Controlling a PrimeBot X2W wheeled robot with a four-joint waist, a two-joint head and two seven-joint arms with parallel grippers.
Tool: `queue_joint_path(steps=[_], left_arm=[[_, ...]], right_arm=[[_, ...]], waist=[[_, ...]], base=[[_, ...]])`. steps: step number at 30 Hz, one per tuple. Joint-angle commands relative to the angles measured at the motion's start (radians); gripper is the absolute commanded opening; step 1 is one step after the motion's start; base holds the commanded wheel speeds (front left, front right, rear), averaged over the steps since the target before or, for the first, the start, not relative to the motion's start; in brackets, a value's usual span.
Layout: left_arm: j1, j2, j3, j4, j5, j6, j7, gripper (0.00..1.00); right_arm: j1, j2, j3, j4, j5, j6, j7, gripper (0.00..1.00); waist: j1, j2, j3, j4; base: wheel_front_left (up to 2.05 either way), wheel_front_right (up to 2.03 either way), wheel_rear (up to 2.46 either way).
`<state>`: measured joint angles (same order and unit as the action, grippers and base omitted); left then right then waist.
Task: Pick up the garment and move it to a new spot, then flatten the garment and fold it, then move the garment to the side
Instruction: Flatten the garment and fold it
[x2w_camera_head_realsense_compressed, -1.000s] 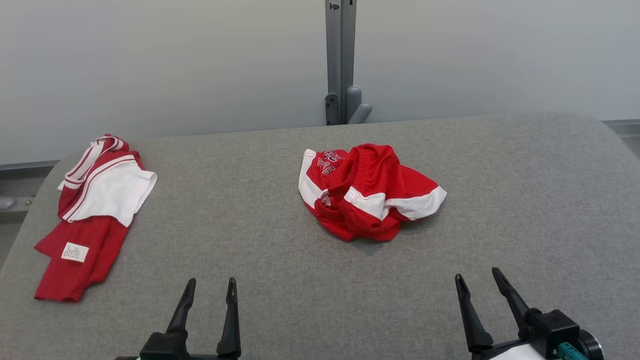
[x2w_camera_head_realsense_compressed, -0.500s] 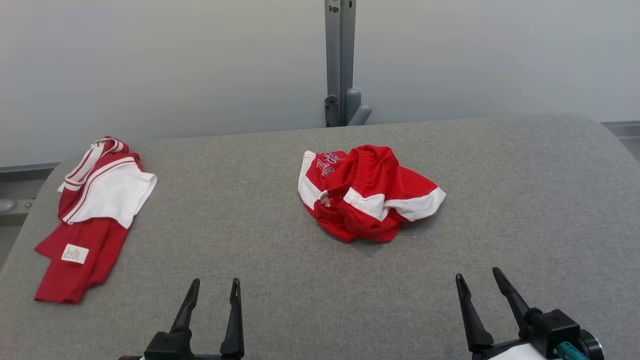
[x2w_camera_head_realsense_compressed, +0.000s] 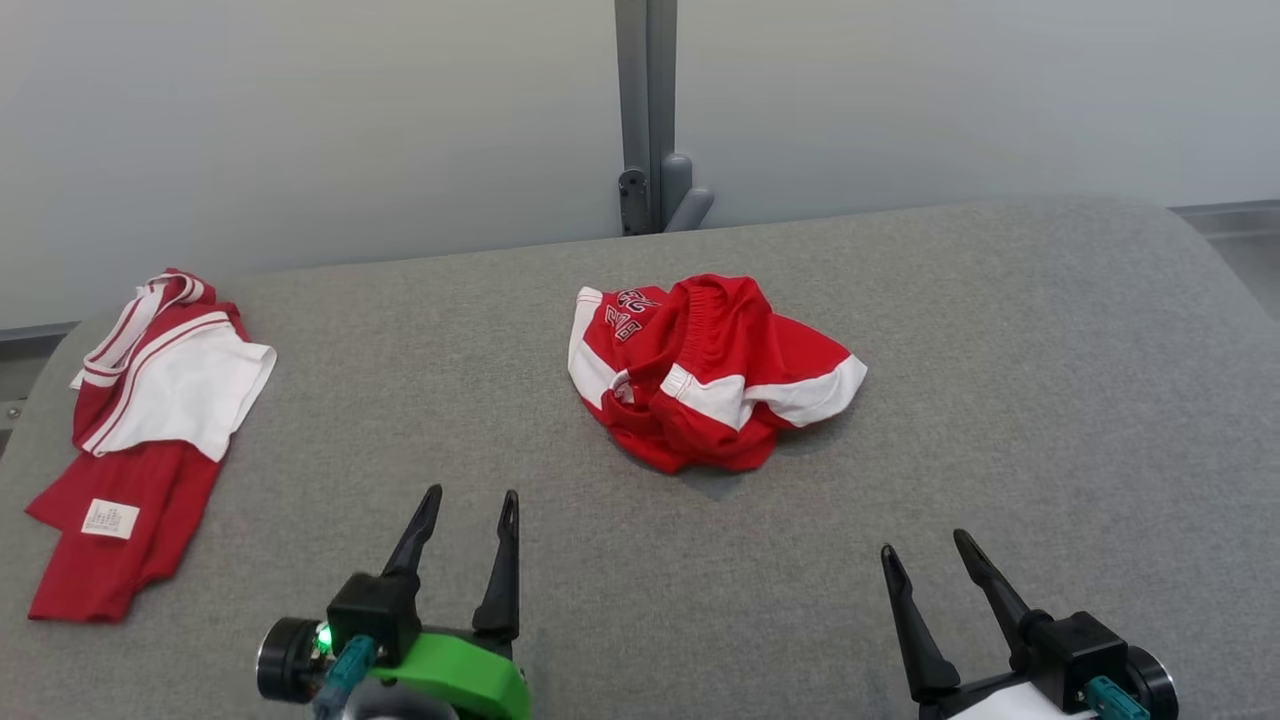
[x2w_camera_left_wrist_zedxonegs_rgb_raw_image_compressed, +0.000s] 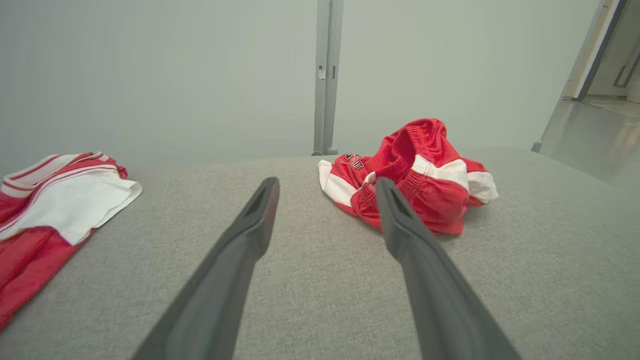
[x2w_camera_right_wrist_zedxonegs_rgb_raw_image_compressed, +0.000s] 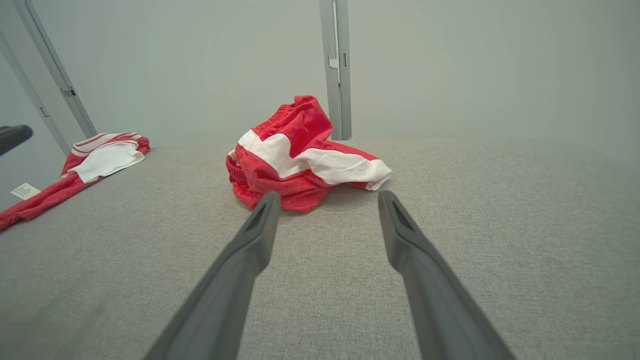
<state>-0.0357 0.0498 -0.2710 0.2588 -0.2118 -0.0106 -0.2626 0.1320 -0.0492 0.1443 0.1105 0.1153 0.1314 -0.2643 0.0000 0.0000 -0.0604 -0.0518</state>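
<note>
1. Gripper state: both grippers stand with jaws spread, and nothing is between the fingers.
2. Position, head view: the left gripper (x2w_camera_head_realsense_compressed: 472, 493) lies at 7 o'clock of the garment (x2w_camera_head_realsense_compressed: 705, 375). The right gripper (x2w_camera_head_realsense_compressed: 924, 543) lies at 5 o'clock. Each is well apart from the garment.
3. Task item: the garment is red with white bands. It lies crumpled in 1 heap near the middle of the worktop (x2w_camera_head_realsense_compressed: 1000, 420).
4. A 2nd red-and-white garment (x2w_camera_head_realsense_compressed: 140, 430) lies at 9 o'clock of the heap, near the worktop's left edge. It carries a white label (x2w_camera_head_realsense_compressed: 110, 518).

View differences:
- The head view gives the lettering at the heap's 10 o'clock corner.
- The left wrist view gives the gathered waistband raised at the heap's top, and a glossy floor (x2w_camera_left_wrist_zedxonegs_rgb_raw_image_compressed: 590, 130) at 3 o'clock.
- The right wrist view gives the white band across the heap's near side, and 2 slanted grey bars (x2w_camera_right_wrist_zedxonegs_rgb_raw_image_compressed: 55, 75) at 10 o'clock.

Surface and room: the worktop is covered in grey woven fabric, with rounded far corners. A plain pale wall (x2w_camera_head_realsense_compressed: 300, 120) stands behind it, with a vertical grey post (x2w_camera_head_realsense_compressed: 645, 100) at 12 o'clock.
</note>
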Motion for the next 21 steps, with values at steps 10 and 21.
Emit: queue_joint_path(steps=[10,21], left_arm=[[-0.292,0.002,-0.076,0.247,-0.062,-0.088,-0.001,1.00],[-0.587,0.003,-0.244,0.541,-0.173,-0.120,0.058,1.00]], right_arm=[[-0.038,-0.013,0.033,0.012,-0.013,-0.001,-0.001,1.00],[-0.091,-0.022,0.059,0.007,-0.010,-0.001,-0.001,1.00]], waist=[[0.0000,0.0000,0.075,-0.110],[0.0000,0.0000,0.154,-0.190]], base=[[0.00,0.00,0.00],[0.00,0.00,0.00]])
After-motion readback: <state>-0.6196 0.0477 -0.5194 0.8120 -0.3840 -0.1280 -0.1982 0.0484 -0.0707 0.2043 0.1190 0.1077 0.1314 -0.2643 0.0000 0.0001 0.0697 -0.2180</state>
